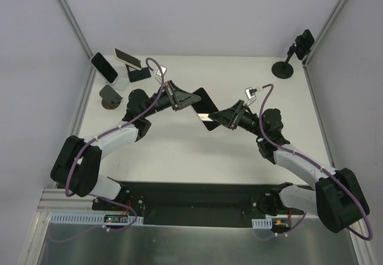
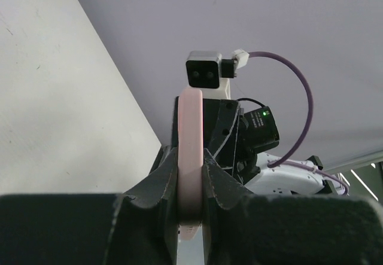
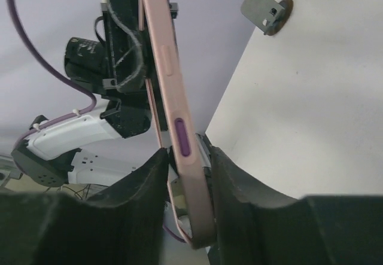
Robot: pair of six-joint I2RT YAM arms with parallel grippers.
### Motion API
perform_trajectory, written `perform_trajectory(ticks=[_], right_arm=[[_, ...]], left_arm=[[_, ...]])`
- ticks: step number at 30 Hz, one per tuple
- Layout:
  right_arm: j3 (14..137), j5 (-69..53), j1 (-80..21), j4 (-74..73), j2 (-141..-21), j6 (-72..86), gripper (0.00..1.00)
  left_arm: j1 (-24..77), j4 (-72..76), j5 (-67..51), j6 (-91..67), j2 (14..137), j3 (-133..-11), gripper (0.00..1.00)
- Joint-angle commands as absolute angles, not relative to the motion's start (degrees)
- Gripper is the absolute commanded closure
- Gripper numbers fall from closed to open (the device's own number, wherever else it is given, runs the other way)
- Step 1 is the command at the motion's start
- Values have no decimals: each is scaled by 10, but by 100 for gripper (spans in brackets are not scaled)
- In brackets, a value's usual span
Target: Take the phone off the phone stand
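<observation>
While the two arms are meeting over the middle of the table (image 1: 179, 151), the pink-cased phone (image 1: 204, 104) is being held up between them, dark screen showing from above, well apart from the stands at the rear left. The left gripper (image 1: 189, 100) is clamping one side of it. In the left wrist view the fingers (image 2: 163, 181) are pressing against both faces of the phone (image 2: 191, 133), whose pink edge is rising straight up out of the left gripper (image 2: 191, 178). The right gripper (image 1: 215, 117) is closing on the opposite end. In the right wrist view its fingers (image 3: 149, 178) are closing on the tilted phone (image 3: 170, 79), just beside the case's purple side button, with the right gripper (image 3: 188, 166) about to pinch the lower part.

Behind the left arm, a grey phone stand (image 1: 111, 96) is sitting on the tabletop near the left edge; it is also showing in the right wrist view (image 3: 266, 8). Beyond it, two more phones (image 1: 103, 66) are leaning on stands, one white and one black. At the far right corner, a black round-based stand (image 1: 283, 69) is carrying a small dark device.
</observation>
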State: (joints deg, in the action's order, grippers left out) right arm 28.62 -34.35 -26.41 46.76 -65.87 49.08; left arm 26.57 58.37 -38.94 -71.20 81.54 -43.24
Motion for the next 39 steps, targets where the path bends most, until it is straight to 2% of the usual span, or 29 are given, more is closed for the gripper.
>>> perform_trajectory(ticks=[1, 2, 3, 4, 5, 8, 9, 11, 12, 16, 21, 25, 31, 39], right_arm=[[283, -328, -268, 578, -656, 522, 73], [281, -327, -268, 578, -651, 522, 87], [280, -327, -267, 578, -649, 521, 92], [279, -327, -268, 577, -647, 520, 97], [278, -328, -268, 574, -642, 519, 99], [272, -328, -258, 566, -631, 519, 99], [269, -328, -254, 564, -622, 519, 99], [261, -331, -230, 560, -614, 522, 99], [257, -333, -221, 557, -601, 523, 99], [237, -338, -160, 518, -566, 519, 99], [221, -327, -56, 444, -535, 484, 99], [236, -288, -2, 312, -520, 408, 99], [257, -286, 104, 276, -600, 355, 99], [346, -357, 131, 294, -799, 317, 99]], left_arm=[[271, 661, -400, -737, 804, -450, 100], [271, 659, -399, -735, 803, -447, 100], [271, 657, -400, -732, 801, -448, 100], [271, 653, -400, -730, 801, -447, 96], [270, 651, -400, -728, 799, -447, 85], [268, 631, -398, -711, 793, -445, 58], [268, 622, -399, -703, 785, -445, 43], [260, 573, -399, -667, 772, -445, 28], [255, 553, -399, -651, 754, -446, 17], [222, 391, -396, -566, 700, -460, 1], [197, 104, -353, -383, 631, -514, 1], [197, -17, -240, -288, 569, -511, 1], [197, -83, -128, -226, 463, -441, 1], [197, -98, -84, -214, 414, -388, 1]])
